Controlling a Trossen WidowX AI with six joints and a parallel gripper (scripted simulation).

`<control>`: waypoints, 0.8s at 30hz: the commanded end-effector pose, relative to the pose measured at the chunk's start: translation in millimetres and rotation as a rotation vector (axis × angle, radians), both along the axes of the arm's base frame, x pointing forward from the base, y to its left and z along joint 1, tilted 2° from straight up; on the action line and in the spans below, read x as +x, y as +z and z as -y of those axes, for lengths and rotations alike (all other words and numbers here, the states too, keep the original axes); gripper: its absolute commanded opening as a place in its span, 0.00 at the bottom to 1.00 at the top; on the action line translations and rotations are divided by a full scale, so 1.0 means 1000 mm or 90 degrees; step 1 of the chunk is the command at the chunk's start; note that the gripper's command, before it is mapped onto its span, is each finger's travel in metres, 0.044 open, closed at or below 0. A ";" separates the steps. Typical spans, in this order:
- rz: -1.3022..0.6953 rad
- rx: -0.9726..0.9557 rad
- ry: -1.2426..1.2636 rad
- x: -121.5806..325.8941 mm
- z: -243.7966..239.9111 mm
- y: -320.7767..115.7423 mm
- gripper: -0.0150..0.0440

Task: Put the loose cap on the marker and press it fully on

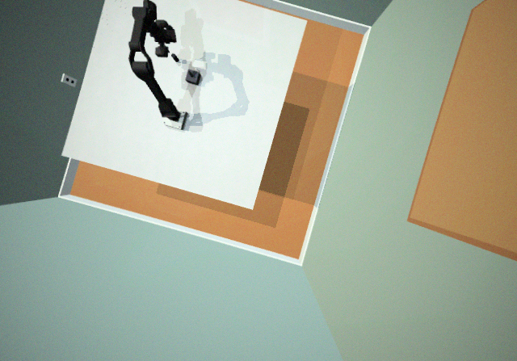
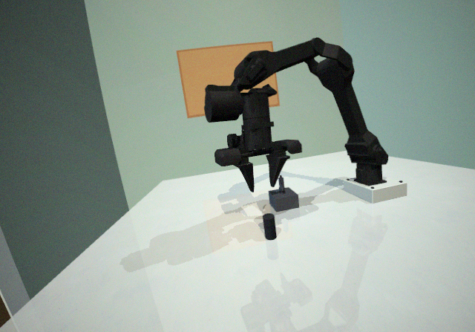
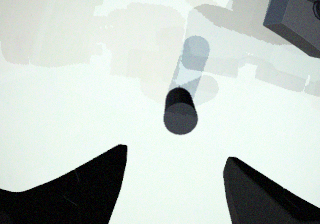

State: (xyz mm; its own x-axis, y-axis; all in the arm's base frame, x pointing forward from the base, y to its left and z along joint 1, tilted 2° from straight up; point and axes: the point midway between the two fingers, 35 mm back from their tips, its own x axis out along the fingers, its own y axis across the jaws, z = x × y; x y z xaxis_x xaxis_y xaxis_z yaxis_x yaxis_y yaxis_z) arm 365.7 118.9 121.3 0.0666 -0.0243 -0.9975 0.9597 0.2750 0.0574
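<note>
1. Top: we are seeing the cap [image 1: 175,57] [image 2: 269,226] [image 3: 180,118] standing left of the block [image 1: 192,77] [image 2: 283,199] [image 3: 295,19].
2. Exterior: our gripper [image 2: 262,189] [image 3: 178,160] is hanging high, fingers half open, holding nothing; the marker [image 2: 280,183] is standing bare.
3. Wrist: the cap is showing beyond the fingers, so we are needing to center before lowering.

No text, label, brand, number or sign can be read in any of the three views.
</note>
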 end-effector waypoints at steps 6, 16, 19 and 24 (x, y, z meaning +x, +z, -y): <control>-0.021 0.004 -0.038 -0.004 -0.003 -0.024 0.66; -0.021 0.004 -0.038 -0.003 -0.002 -0.050 0.66; -0.021 0.004 -0.038 -0.003 -0.002 -0.053 0.66; -0.021 0.004 -0.038 -0.002 -0.002 -0.061 0.66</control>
